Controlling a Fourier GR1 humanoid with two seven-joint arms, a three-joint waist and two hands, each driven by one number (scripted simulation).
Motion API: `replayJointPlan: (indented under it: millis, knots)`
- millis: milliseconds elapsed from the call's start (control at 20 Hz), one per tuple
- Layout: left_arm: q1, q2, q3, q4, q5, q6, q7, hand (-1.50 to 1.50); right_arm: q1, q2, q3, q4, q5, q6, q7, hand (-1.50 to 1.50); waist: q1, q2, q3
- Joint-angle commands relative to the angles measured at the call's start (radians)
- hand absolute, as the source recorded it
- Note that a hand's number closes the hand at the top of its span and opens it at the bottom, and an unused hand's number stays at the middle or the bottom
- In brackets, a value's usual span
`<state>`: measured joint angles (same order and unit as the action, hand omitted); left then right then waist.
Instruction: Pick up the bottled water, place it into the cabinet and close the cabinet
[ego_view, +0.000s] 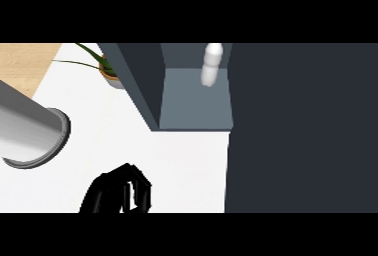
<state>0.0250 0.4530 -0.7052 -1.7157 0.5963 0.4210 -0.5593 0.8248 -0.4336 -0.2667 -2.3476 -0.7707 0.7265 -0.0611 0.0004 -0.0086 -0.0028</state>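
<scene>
the bottled water (212, 69) stands inside the cabinet (193, 107), on its grey shelf floor toward the far side, just beside the broad dark panel (303, 130) that fills the right of the view; nothing touches the bottle; a black hand (118, 192) shows at the near edge over the white worktop (177, 165), well apart from the cabinet, its fingers curled in with nothing in them; which hand it is cannot be told; a grey cylinder (29, 132) lies at the left; a potted plant (107, 70) sits at the far left, just beside the cabinet's side wall.
</scene>
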Motion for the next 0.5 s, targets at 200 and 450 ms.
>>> replayJointPlan:
  millis: [200,450]
  knots:
    - [0.134,0.198,0.159,-0.140,0.107,-0.126,-0.036,-1.50,0.040,0.037,0.051,-0.287,0.105,0.005,0.031,1.50,-0.004,-0.005,-0.003]
    - [0.196,0.272,0.259,-0.201,0.183,-0.176,-0.041,-1.50,0.028,0.012,0.088,-0.312,0.126,0.035,0.042,1.50,0.003,-0.010,-0.006]
